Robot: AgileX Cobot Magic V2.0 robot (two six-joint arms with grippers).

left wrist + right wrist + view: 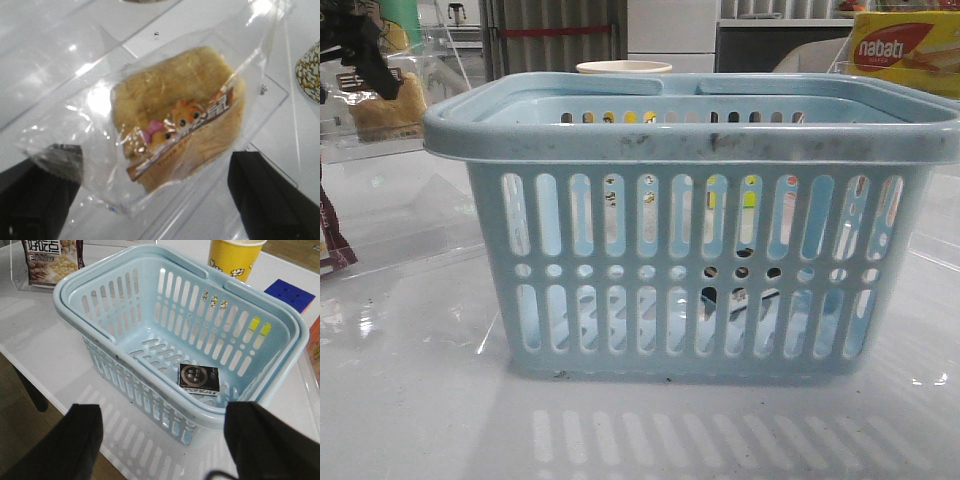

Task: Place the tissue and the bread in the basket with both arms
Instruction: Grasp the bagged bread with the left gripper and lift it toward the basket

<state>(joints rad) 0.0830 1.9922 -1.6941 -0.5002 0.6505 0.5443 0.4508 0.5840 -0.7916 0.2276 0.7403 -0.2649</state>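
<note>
The bread [180, 115], golden-brown in a clear wrapper with a brown label, lies on a clear plastic stand on the white table. My left gripper [155, 202] hovers over it, open, with its fingers wide on either side; the wrapper's corner overlaps the left finger [37, 195]. In the front view the bread [390, 108] is at the far left, under the dark left gripper [362, 52]. The tissue [199, 379], a small black-and-white packet, lies on the floor of the light-blue basket [150, 275]. My right gripper [160, 450] is open and empty, above the table just outside the basket's wall.
A yellow popcorn cup [235, 257], a snack packet [52, 260] and a blue cube [292, 295] stand around the basket. The yellow "nabati" box [905, 50] is at the back right. The table's edge [60, 405] runs near my right gripper, with floor beyond.
</note>
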